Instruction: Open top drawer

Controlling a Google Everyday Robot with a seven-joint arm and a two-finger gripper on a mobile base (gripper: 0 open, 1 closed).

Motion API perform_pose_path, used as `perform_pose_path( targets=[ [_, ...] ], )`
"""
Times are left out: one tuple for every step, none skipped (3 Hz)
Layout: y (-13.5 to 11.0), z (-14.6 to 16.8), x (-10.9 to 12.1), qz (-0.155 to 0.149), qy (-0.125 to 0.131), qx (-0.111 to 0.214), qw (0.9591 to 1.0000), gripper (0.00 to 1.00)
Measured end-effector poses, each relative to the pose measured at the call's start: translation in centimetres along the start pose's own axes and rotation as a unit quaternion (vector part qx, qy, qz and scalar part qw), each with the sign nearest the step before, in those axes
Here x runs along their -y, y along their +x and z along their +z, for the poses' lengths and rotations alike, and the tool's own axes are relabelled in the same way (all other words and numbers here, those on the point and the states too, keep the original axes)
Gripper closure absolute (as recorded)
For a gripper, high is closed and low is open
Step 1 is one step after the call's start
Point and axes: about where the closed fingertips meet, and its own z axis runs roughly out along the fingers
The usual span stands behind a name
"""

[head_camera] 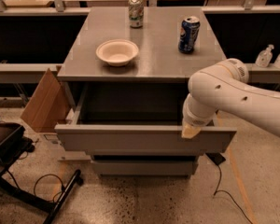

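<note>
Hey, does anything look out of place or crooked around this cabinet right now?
Nothing spilled or damaged. The top drawer is pulled out and sits level; the tool is at its front edge, right of centre. The silver can, blue can and bowl stand upright. Only oddity: cardboard leaning against the cabinet on its left.

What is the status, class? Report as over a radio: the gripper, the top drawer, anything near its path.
Gripper at top drawer front's upper edge, right end. Drawer pulled out. Cardboard beside its left side.
</note>
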Motion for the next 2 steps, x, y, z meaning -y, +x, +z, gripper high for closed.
perform_pose_path(
  targets=[
    [0.0,-0.2,-0.3,-0.001,-0.002,0.003,1.0,1.0],
    [-0.2,-1.8,-2.1,-0.008,-0.015,0.024,0.9996,1.0]
  ],
)
